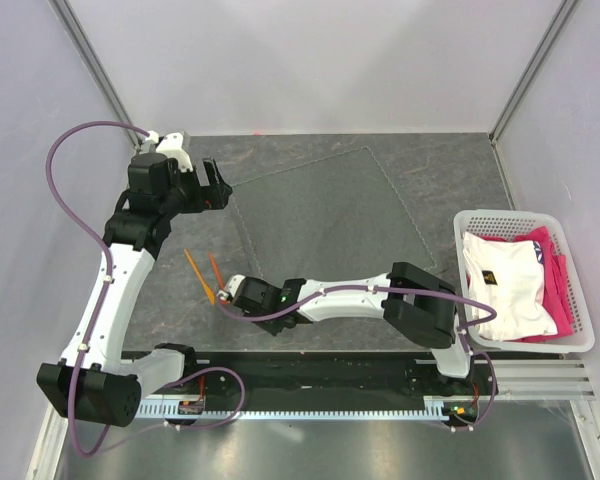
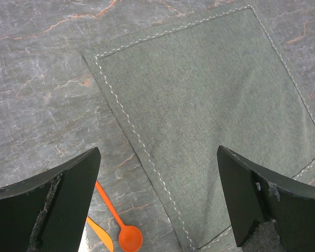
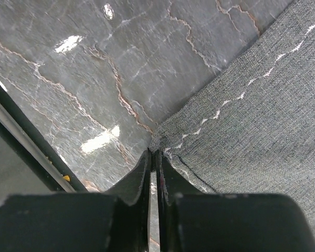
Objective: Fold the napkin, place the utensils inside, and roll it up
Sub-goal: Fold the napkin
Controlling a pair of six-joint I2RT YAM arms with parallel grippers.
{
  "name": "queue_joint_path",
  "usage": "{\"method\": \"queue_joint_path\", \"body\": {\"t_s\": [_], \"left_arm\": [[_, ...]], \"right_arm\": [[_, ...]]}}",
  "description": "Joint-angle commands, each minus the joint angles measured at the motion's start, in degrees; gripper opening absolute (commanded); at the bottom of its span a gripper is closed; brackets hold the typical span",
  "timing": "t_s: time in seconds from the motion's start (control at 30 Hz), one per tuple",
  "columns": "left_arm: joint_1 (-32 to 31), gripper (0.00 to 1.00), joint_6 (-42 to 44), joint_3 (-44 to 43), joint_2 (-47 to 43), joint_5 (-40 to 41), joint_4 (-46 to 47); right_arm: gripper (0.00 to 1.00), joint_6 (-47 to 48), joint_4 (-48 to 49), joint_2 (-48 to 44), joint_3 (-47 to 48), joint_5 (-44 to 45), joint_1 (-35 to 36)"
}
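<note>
The dark grey napkin (image 1: 330,215) lies spread flat on the marbled table, its pale stitched hem showing in the left wrist view (image 2: 210,105). My left gripper (image 1: 217,190) is open and empty, hovering at the napkin's far left corner (image 2: 157,155). My right gripper (image 1: 230,296) is low at the napkin's near left corner, its jaws shut on that corner (image 3: 155,155). The napkin corner (image 3: 241,131) creases slightly at the fingertips. Two orange utensils lie on the table left of the napkin: a spoon (image 2: 123,231) and a slimmer one (image 2: 102,237), both also in the top view (image 1: 215,272).
A white basket (image 1: 520,214) with white and pink fabrics stands at the right edge of the table. A black rail runs along the near edge (image 1: 320,370). Pale walls enclose the table on three sides.
</note>
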State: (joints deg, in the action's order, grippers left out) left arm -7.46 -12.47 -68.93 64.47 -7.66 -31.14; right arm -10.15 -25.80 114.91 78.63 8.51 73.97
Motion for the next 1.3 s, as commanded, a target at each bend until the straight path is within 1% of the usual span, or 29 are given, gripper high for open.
{"method": "queue_joint_path", "body": {"t_s": [0.0,0.13,0.23,0.33,0.4,0.57,0.7,0.73,0.87,0.93,1.07,1.13,1.27], "left_arm": [[0.35,1.0,1.39,0.2,-1.36,0.01,1.95],[0.35,1.0,1.48,0.11,-1.54,0.19,1.95],[0.35,1.0,1.48,0.2,-1.54,0.8,1.95],[0.35,1.0,1.48,0.46,-1.36,1.33,2.04],[0.35,1.0,1.48,0.46,-1.1,1.51,1.96],[0.35,1.0,1.05,0.81,0.39,1.07,2.13],[0.35,1.0,0.52,1.16,1.71,-0.07,2.66],[0.35,1.0,0.34,1.25,2.24,-0.68,2.83],[0.35,1.0,-0.71,2.22,4.34,-4.29,4.33],[0.35,0.99,-0.89,2.39,4.88,-6.56,4.68],[0.35,0.98,-0.45,3.01,4.62,-7.63,5.73],[0.35,0.98,-0.1,3.1,4.26,-7.72,5.74],[0.35,0.98,0.6,3.71,3.12,-7.98,6.52]], "right_arm": [[0.0,-0.66,-0.74,3.22,-1.99,-6.05,0.12],[0.0,-3.2,-0.83,-0.12,-0.85,-6.67,0.38],[0.0,-5.05,-1.62,-4.16,-0.23,-0.79,0.12],[0.0,-5.93,-3.72,-7.94,0.56,2.37,-2.07],[0.0,-5.49,-5.48,-9.96,1.0,3.0,-4.53],[0.0,-2.51,-9.61,-10.94,3.98,4.58,-12.18],[0.0,1.53,-10.41,-8.23,8.11,4.32,-19.03],[0.0,2.32,-10.58,-7.34,10.38,4.23,-21.65],[0.0,5.14,-11.2,0.28,16.98,5.28,-27.91],[0.0,6.19,-11.11,2.67,20.58,5.46,-31.24],[0.0,7.78,-10.32,8.91,26.83,6.07,-35.38],[0.0,8.22,-9.45,10.59,29.98,6.78,-37.4],[0.0,9.01,-7.77,14.1,32.72,6.52,-41.27]]}}
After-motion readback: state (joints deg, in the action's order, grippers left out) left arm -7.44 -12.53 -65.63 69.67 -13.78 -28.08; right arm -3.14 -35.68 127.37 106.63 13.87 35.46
